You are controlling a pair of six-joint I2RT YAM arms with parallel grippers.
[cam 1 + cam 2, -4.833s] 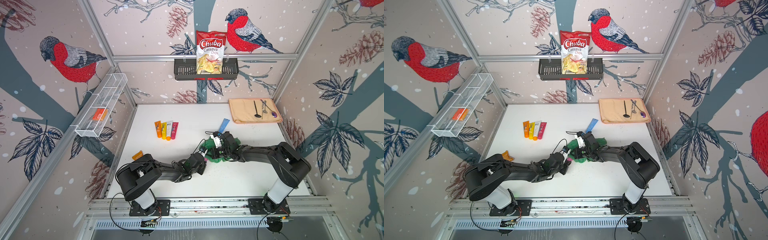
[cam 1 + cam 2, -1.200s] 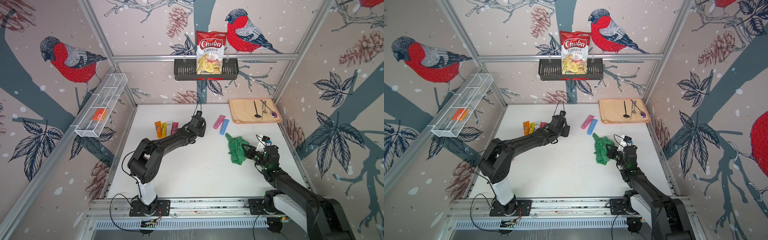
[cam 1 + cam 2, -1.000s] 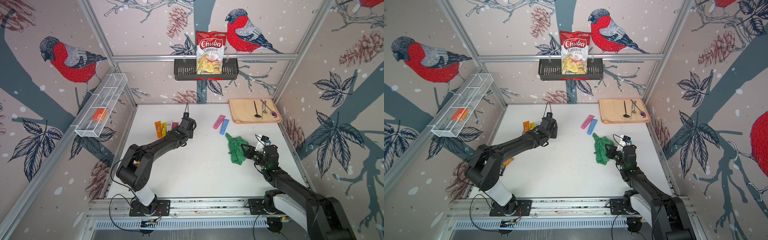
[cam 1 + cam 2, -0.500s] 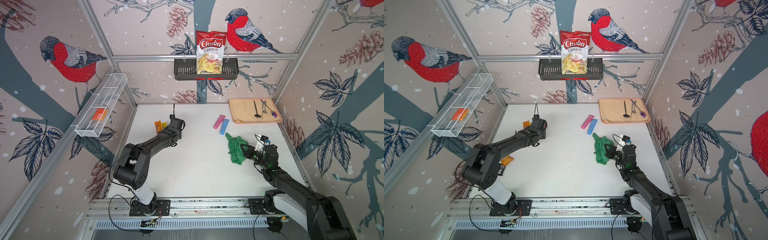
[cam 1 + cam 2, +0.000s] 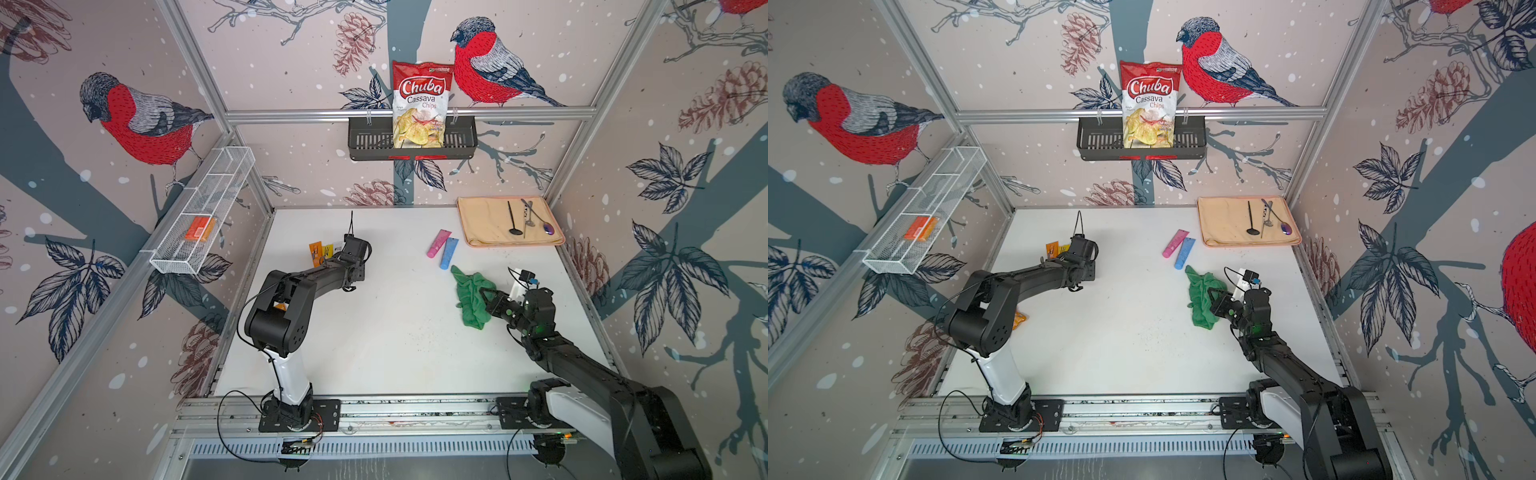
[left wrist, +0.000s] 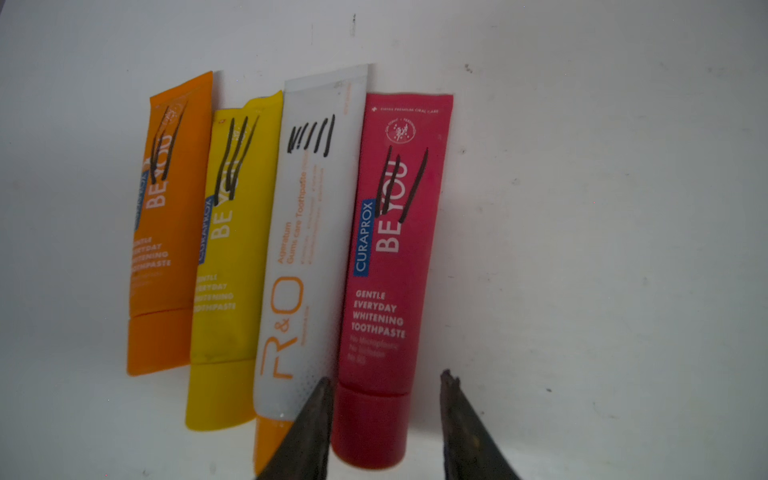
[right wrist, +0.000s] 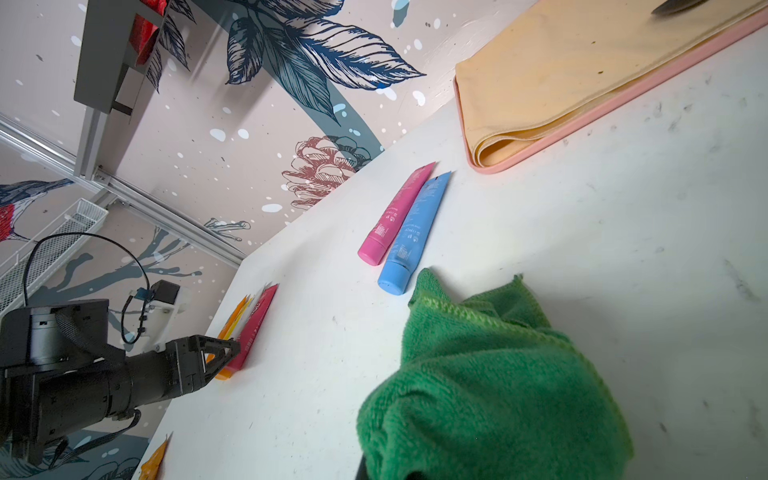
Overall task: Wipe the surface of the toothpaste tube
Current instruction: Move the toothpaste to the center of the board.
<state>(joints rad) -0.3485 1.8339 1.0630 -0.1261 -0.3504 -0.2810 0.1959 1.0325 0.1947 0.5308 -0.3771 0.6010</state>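
In both top views the left jaws hang over the row of tubes on the surface, while the right jaws, nearly shut, pinch the green cloth. Left wrist: the jaws stand spread astride the cap of the crimson tube, whose length runs straight ahead of them. Right wrist: the green cloth is plainly the nearer.

Black-scribbled orange tube, yellow tube, white tube, crimson tube; green cloth

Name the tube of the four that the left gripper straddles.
The crimson Curaprox tube, at the row's end beside the white R&O tube: only its cap lies inside the open left gripper.
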